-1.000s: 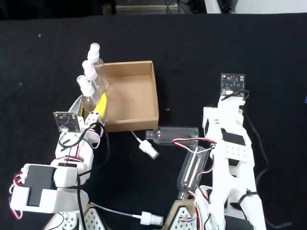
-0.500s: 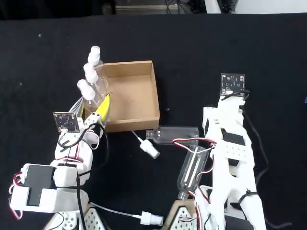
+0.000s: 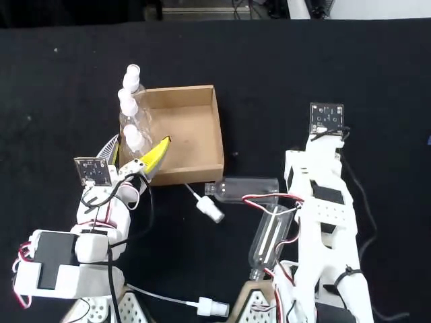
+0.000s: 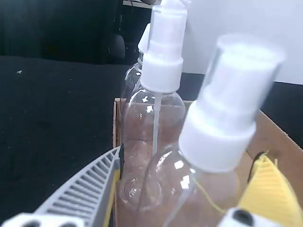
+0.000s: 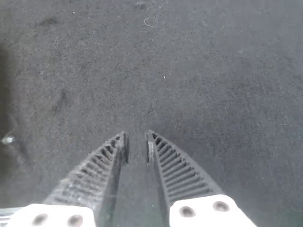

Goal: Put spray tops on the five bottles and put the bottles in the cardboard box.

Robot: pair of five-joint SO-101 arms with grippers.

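Capped bottle point(image 4: 227, 109) stands at cardboard box point(image 3: 195, 134) left wall, seemingly inside, between left gripper point(image 3: 141, 141) fingers spread wide, unclamped; right gripper point(image 5: 136, 146) nearly closed, empty. Boxing step looks done; next calls for retreat, then fitting loose spray top point(image 3: 209, 210) to lying bottle point(image 3: 246, 190)

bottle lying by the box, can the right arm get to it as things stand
Probably yes: the bottle lies on open table right beside the right arm, with nothing between them, and the right gripper holds nothing.

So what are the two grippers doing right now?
Left gripper: open, with a capped bottle between its jaws.
Right gripper: closed, holding nothing.
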